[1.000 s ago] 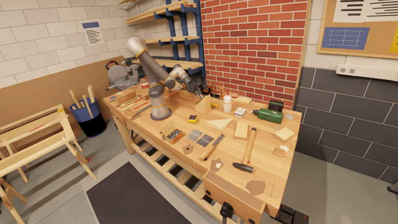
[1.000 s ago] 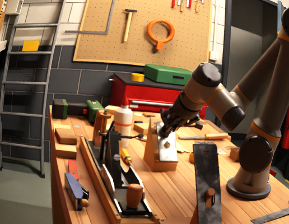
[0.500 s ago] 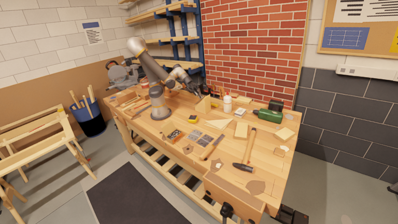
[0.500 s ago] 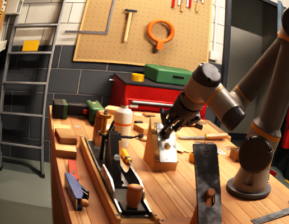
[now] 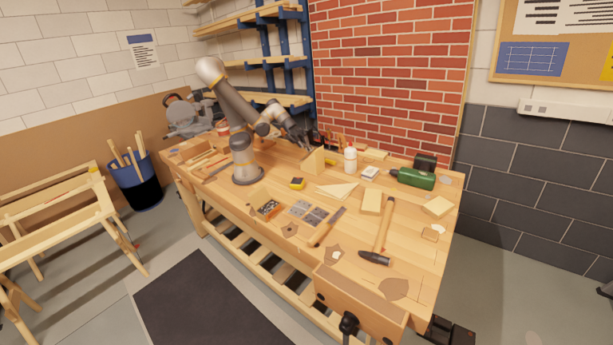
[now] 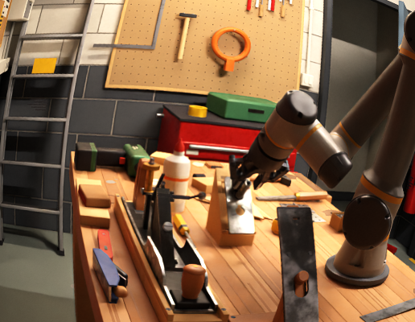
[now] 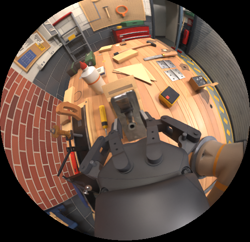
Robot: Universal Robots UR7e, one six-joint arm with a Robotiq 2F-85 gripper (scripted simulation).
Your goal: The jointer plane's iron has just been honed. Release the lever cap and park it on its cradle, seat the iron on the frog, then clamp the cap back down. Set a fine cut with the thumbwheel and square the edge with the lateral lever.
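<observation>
The steel lever cap (image 7: 129,116) lies on the sloped face of its wooden cradle (image 6: 224,219), upper end between my fingers. The cradle (image 5: 313,161) stands mid-bench, beside the glue bottle. The jointer plane (image 6: 169,249) lies along the bench's back edge, frog bare, with a brown knob (image 6: 193,280) at its near end. The dark iron (image 6: 297,257) leans on a stand in the foreground. My gripper (image 7: 131,125) (image 6: 243,186) is at the cap's top end, open and holding nothing.
The glue bottle (image 6: 176,177) stands just behind the cradle. A yellow screwdriver (image 7: 102,115) lies between cradle and plane. A yellow tape measure (image 7: 169,96), hinges (image 5: 308,213), hammer (image 5: 381,233) and wood blocks spread toward the bench's far end.
</observation>
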